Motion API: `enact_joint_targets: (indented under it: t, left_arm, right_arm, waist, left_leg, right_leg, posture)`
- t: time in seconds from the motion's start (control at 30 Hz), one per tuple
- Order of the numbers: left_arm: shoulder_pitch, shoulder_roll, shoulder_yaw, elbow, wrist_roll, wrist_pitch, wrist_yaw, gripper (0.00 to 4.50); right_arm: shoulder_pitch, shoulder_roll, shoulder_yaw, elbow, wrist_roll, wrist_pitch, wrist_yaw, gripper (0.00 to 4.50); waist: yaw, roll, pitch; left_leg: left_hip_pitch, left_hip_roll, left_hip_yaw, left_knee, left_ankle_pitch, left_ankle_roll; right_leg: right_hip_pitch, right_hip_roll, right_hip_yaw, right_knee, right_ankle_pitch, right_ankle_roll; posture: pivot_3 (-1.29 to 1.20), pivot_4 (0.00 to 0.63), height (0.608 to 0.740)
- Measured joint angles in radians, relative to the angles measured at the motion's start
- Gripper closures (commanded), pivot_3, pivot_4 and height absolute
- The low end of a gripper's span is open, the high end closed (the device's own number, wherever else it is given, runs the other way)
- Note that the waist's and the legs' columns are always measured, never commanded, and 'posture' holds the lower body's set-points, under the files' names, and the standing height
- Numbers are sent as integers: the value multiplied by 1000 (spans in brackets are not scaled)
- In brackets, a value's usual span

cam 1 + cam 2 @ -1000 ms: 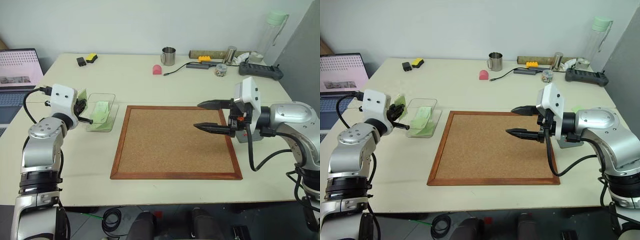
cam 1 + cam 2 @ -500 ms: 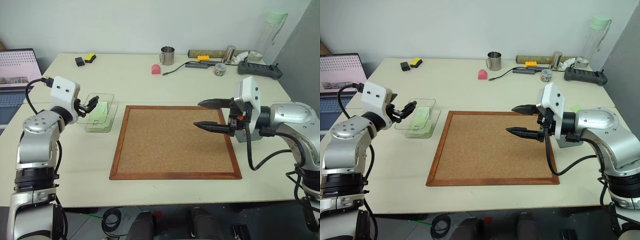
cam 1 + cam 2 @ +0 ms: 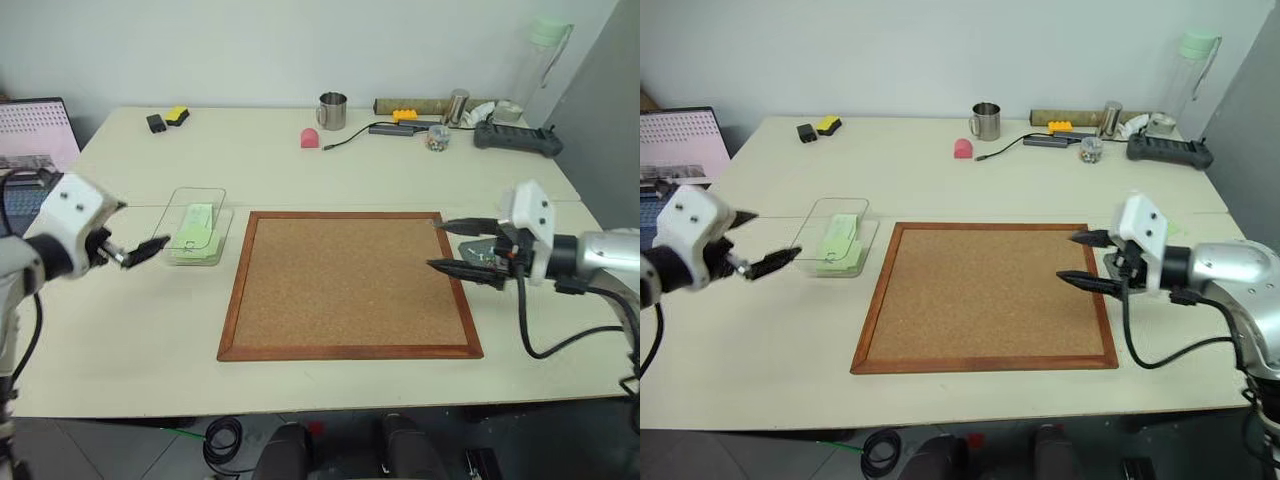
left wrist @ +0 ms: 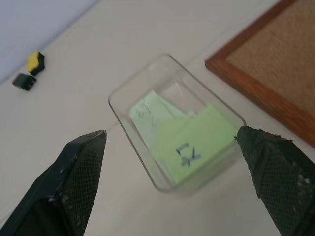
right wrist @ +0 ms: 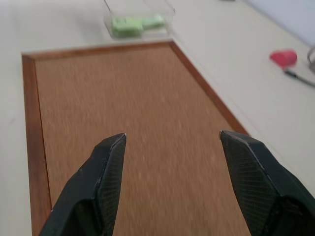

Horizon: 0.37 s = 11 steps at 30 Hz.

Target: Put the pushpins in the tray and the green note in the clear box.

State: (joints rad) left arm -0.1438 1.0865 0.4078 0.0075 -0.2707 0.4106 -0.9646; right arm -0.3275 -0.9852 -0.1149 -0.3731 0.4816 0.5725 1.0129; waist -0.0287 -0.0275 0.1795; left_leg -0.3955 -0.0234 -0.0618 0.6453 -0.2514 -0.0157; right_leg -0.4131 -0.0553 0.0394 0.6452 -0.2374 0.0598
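Left tool (image 4: 172, 162) empty, green note (image 4: 194, 142) boxed (scribble visible)

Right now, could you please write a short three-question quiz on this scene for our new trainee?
1. True or false: the light green paper sticky note lies inside the transparent plastic clear box.
2. The left hand is: A) shut on the note; B) open, holding nothing; C) resting on the cork board.
3. Over which edge of the wood-framed cork board does the open right hand hover?

Key: 1 true. 2 B. 3 The edge on the robot's right.
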Motion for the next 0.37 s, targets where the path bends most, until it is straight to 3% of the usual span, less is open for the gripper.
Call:
enact_joint_targets:
  t: [0.2, 0.37]
  left_arm:
    - [173, 60, 113, 28, 2, -65, -149, 28]
    - [222, 60, 151, 60, 2, -84, -184, 28]
  right_arm:
    - [109, -95, -124, 63, -22, -28, 64, 1356]
    - [186, -113, -241, 111, -26, -39, 101, 1356]
  waist:
    - [0, 0, 0]
    - [0, 0, 0]
  left_leg:
    - [2, 1, 6, 0, 0, 0]
    - [2, 1, 8, 0, 0, 0]
  right_leg:
    - [1, 0, 1, 0, -1, -1]
    - [1, 0, 1, 0, -1, -1]
  posture:
    - [0, 150, 740]
    - [0, 150, 740]
